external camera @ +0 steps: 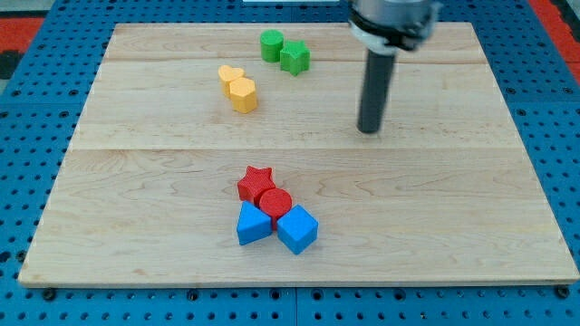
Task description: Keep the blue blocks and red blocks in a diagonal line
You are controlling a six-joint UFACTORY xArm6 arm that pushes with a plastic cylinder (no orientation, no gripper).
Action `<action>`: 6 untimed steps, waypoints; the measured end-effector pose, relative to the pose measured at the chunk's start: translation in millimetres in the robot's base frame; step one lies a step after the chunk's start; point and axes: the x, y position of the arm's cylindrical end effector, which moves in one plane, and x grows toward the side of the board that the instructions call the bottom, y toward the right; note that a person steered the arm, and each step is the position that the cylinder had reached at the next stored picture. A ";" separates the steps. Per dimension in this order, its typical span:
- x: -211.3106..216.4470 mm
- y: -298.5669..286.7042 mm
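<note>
my tip (369,130) rests on the bench (453,199); it's a bare rod, no claw to part or clamp. well below-left of it cluster red star (256,180), red cylinder (275,203), blue triangle (253,224), blue cube (297,228). i'd nudge gently, one block at a time.

On the tabletop (471,226), four blocks cluster toward the view's bottom, all touching. The red star (256,181) is topmost, with the red cylinder (275,203) just below-right of it. Under them, the blue wedge (253,224) – its shape is hard to judge – lies left of the blue cube (297,228). Two yellow blocks (238,87) touch at upper left. The green cylinder (270,45) and green star (294,58) sit together near the top edge. My tip (369,129) stands well apart, right of the yellows.
</note>
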 end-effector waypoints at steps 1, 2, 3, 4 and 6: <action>33.5 -0.1; 45.1 -10.6; 63.0 -38.7; 92.2 -59.2; 147.0 -66.9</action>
